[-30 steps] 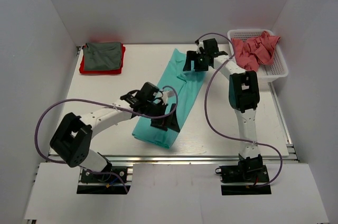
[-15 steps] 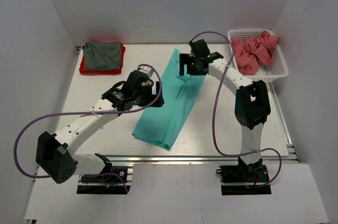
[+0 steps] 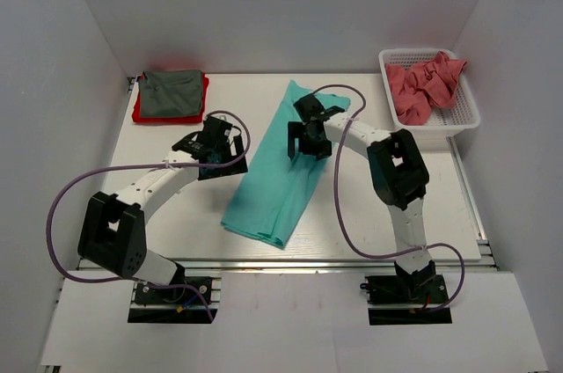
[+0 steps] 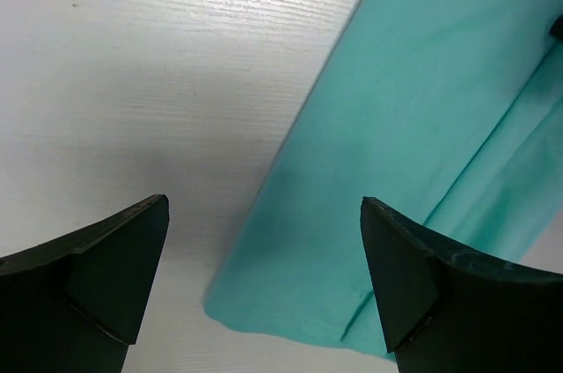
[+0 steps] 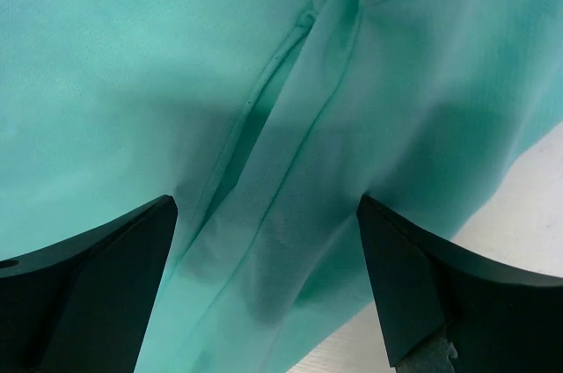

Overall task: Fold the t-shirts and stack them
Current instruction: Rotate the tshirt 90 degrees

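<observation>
The teal-green t-shirt (image 3: 283,171) lies folded into a long strip, running diagonally across the middle of the table. My left gripper (image 3: 222,155) is open and empty, hovering just left of the strip's left edge; its wrist view shows the shirt's edge (image 4: 369,171) between the fingers. My right gripper (image 3: 305,140) is open and empty directly over the strip's upper half, above a fold seam (image 5: 290,127). A dark grey shirt (image 3: 171,91) lies folded on a bright red shirt (image 3: 141,113) at the back left. Salmon-pink shirts (image 3: 424,83) are heaped in the basket.
A white plastic mesh basket (image 3: 464,113) stands at the back right. White walls enclose the table on the left, back and right. Purple cables loop from both arms over the table.
My left gripper has moved from over the strip's lower part back and left, off the shirt. My right gripper has moved from the strip's far end toward its middle.
</observation>
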Robot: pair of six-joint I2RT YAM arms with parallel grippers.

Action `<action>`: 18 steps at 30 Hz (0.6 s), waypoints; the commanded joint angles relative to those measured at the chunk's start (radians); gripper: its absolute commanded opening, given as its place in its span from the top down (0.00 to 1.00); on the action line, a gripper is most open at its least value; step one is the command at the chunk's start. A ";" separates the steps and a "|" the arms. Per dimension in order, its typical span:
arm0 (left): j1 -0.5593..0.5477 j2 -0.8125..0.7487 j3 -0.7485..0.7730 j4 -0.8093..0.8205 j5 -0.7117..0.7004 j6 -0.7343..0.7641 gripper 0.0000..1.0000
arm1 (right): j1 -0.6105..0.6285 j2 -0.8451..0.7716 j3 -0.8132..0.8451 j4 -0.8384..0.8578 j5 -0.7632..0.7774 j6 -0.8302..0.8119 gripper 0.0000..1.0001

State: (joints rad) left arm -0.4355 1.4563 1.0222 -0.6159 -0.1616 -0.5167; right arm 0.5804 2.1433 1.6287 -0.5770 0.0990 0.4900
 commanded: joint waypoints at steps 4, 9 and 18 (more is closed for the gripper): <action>0.026 -0.051 -0.031 0.047 0.088 0.036 0.00 | -0.092 0.165 0.107 -0.058 0.001 -0.016 0.10; 0.026 -0.014 -0.031 0.090 0.230 0.092 0.00 | -0.195 0.257 0.358 -0.078 -0.038 -0.108 0.10; -0.006 0.099 -0.042 0.240 0.466 0.173 0.00 | -0.195 0.016 0.392 -0.017 -0.195 -0.357 0.10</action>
State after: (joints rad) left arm -0.4267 1.5482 0.9905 -0.4606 0.1722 -0.3931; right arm 0.3470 2.3661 2.0583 -0.6186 0.0048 0.2047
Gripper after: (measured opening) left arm 0.998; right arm 0.897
